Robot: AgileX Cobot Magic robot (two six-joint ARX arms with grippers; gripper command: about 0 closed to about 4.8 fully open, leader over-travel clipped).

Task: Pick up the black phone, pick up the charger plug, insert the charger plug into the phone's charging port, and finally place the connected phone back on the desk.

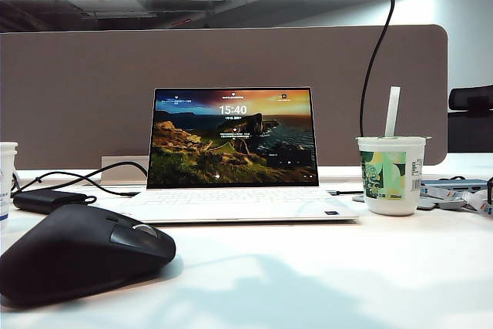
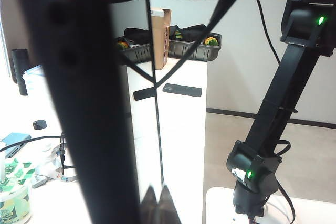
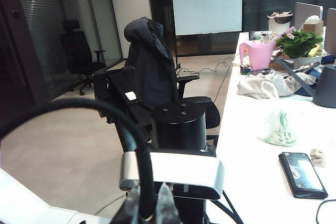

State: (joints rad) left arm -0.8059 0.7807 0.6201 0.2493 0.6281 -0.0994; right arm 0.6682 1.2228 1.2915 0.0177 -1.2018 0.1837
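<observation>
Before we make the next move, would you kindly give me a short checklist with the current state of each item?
1. Left gripper open for a grasp: not ok, jaws shut.
2. Right gripper open for a grasp: not ok, jaws shut.
3. Black phone located: ok, lying flat, screen up, on the desk in the right wrist view.
4. Charger plug located: cannot tell; a thin black cable runs to the left gripper's tips, but no metal tip shows.
5. Either gripper at the phone: not ok, the phone lies untouched.

An open laptop stands between a black mouse and a paper cup.
</observation>
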